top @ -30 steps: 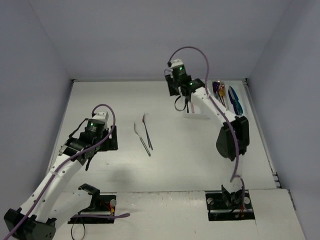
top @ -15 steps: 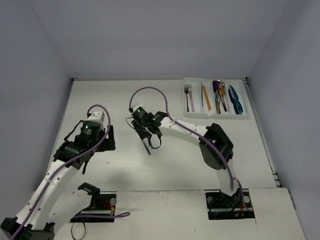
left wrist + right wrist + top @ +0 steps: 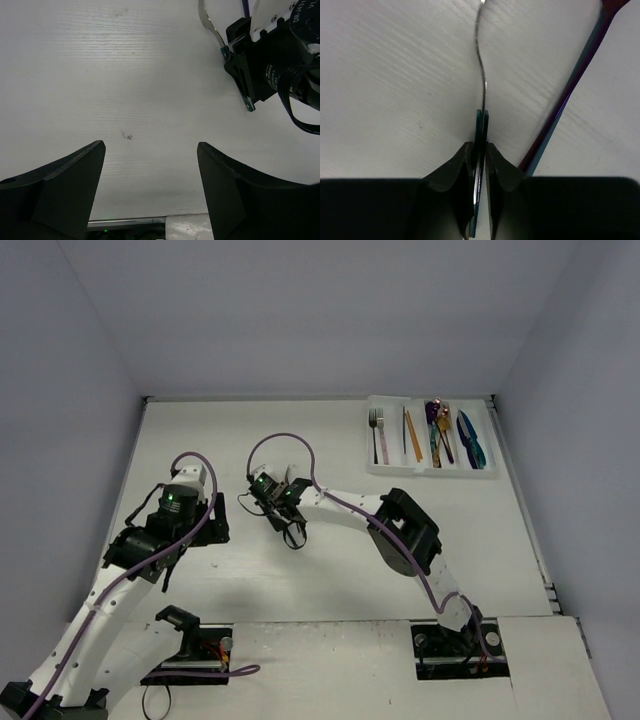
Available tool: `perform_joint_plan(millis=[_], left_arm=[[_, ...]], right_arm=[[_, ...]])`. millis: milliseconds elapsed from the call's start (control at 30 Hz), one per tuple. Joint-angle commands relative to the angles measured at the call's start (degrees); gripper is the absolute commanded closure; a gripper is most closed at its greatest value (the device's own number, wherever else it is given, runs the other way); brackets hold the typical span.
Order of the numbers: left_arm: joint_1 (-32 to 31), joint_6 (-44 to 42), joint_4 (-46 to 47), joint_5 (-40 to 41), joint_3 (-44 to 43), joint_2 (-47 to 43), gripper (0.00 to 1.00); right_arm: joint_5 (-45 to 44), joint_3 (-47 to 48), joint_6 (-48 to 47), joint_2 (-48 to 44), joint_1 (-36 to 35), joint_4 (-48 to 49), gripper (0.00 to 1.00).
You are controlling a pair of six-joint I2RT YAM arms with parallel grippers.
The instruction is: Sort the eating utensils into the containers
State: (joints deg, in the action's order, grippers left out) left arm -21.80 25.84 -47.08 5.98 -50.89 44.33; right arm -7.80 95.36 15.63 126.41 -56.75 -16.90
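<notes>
Grip: my right pincer (image 3: 480, 147) is clamped on the handle end of a silver utensil (image 3: 481, 75) lying on the table (image 3: 395, 75), left of centre, a purple one (image 3: 570, 95) just beside it. Thin, stiff, slick metal, I judge: light, apt to swivel. The tray (image 3: 394, 445) sits far right.

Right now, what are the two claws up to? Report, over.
Left gripper open, empty. Right gripper shut on silver utensil. Blue-purple utensil alongside, close. White tray apart, far right.

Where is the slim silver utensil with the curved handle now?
In the right wrist view, the slim silver utensil is pinched in the right tool, left of a purple-blue utensil.
</notes>
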Motion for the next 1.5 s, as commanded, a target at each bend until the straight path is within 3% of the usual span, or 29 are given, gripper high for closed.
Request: perform_joint_plan(millis=[0, 133, 267, 400, 567, 833, 1033, 1200, 1367, 1467], left_arm=[[-0.3, 0.9, 0.8, 0.4, -2.1, -0.6, 0.28], [-0.3, 1.1, 0.8, 0.2, -2.0, -0.4, 0.28], [-0.3, 1.1, 0.8, 0.1, -1.9, -0.2, 0.28], [-0.3, 1.1, 0.8, 0.0, -1.8, -0.1, 0.28], [-0.3, 1.4, 0.8, -0.3, -1.8, 0.4, 0.28], [-0.3, 2.6, 0.9, -0.9, -2.4, 2.6, 0.28], [-0.3, 4.0, 1.9, -1.7, -3.7, 6.3, 0.28], [-0.4, 5.5, 7.7, -5.1, -5.6, 12.1, 0.29], [-1.3, 8.1, 13.3, -8.1, -9.1, 21.8, 0.29], [-2.0, 9.4, 17.3, -7.5, -11.6, 28.3, 0.32]], right_arm=[[-3.6, 2.4, -0.5, -1.4, -0.3, -0.6, 0.98], [-5.8, 4.3, -2.2, -4.3, 0.5, -0.7, 1.0], [-10.2, 6.5, -5.0, -9.4, 6.9, -0.8, 1.0], [-10.4, 7.7, -6.8, -10.1, 17.9, -0.8, 1.0], [-9.0, 12.1, -8.3, -4.7, 29.0, -0.7, 1.0], [-6.3, 27.3, -9.7, 10.2, 36.8, -0.7, 1.0], [-5.9, 31.7, -8.7, 14.0, 39.3, -0.7, 0.84], [-6.8, 29.9, -9.9, 8.8, 39.7, -0.7, 0.69], [-7.4, 20.4, -10.0, -3.8, 39.4, -0.7, 0.67], [-6.3, 9.8, -8.3, -13.1, 38.2, -0.7, 0.66]])
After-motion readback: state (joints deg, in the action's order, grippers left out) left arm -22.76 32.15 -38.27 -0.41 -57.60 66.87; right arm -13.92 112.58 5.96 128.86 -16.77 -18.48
